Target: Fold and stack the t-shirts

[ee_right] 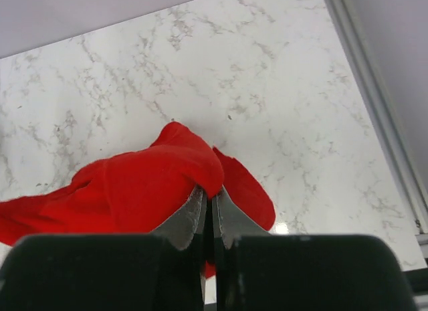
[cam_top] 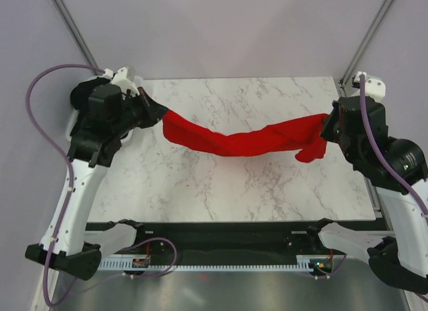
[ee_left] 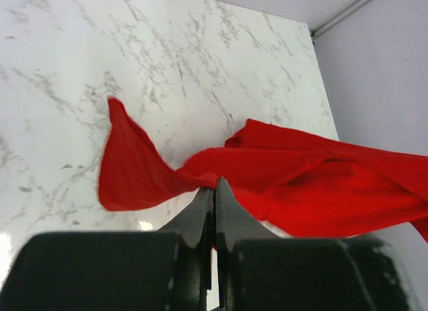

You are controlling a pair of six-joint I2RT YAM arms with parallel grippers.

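Over at the table's left edge, the left gripper (cam_top: 159, 113) has its jaws pinched fully together on one end of the red t-shirt (cam_top: 241, 141). The left wrist view shows its two dark fingers (ee_left: 200, 214) pressed flat against each other with a fold of red cloth caught at their tips, and a loose flap of the shirt stands out beside them above the table (cam_top: 234, 190). Moving across, the shirt is strung out as a bunched, rope-like band over the table's far half, sagging in the middle. Whether its lowest part touches the table, I can't tell. Now to the table's right edge: the right gripper (cam_top: 327, 128) has the other end, jaws clamped tight on a wad of red fabric. The right wrist view shows cloth bulging over that gripper's closed fingers, with a short tail of shirt hanging just past them. Both grippers sit raised above the table's side edges, and the shirt spans the gap between them.
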